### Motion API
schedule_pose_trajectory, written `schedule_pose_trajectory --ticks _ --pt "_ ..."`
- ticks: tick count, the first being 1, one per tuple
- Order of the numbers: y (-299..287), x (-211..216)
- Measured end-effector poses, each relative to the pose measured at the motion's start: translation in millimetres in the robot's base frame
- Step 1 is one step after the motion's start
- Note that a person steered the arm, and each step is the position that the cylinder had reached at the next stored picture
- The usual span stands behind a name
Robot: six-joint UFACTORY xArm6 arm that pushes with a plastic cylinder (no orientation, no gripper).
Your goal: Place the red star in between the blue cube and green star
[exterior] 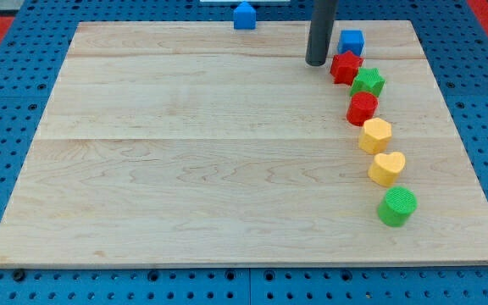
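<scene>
Red star (345, 67) lies toward the board's 1 o'clock corner, already wedged between the blue cube (352, 41), at its 12 o'clock, and the green star (368, 82), at its 4 o'clock; it appears to touch both, though the contact seams are too small to confirm. The rod's tip (316, 62) stands just beside the red star at its 9 o'clock, close enough that touching cannot be ruled out. The arm carries no pincer, so nothing opens, closes or is held; the tip can only push.

Handling, as a judgement: the red star looks like a small, rigid, light block that should slide readily on the smooth wooden board (185, 152). Its points make it liable to rotate if pushed off-centre, so the best contact is a flat notch facing the tip, in line with the block's middle. Any further nudge risks displacing the two neighbours.

Count: two blue blocks (the cube and a house-like blue block (244, 15) at the board's 12 o'clock edge); two red (star and red cylinder (363, 108)); two green (star and green cylinder (396, 207)); two yellow (yellow hexagonal block (375, 135) and yellow heart (387, 168)). Eight in all.
</scene>
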State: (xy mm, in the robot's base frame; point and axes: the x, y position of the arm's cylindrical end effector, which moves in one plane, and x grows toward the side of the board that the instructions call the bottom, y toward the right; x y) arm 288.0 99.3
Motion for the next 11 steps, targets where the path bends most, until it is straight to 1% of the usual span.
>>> schedule_pose_trajectory --ticks 1,2,3,4,5,6,7,8,9,10,11 --pt "-30.8 28.8" --pt "-7.7 47.0" --pt "17.2 49.5" --pt "35.2 43.3" --pt "40.4 35.1" --pt "14.9 27.5" --pt "15.4 17.4" --pt "51.7 13.2" --pt "64.9 12.7" --pt "-25.3 12.6" --pt "-20.9 -21.0"
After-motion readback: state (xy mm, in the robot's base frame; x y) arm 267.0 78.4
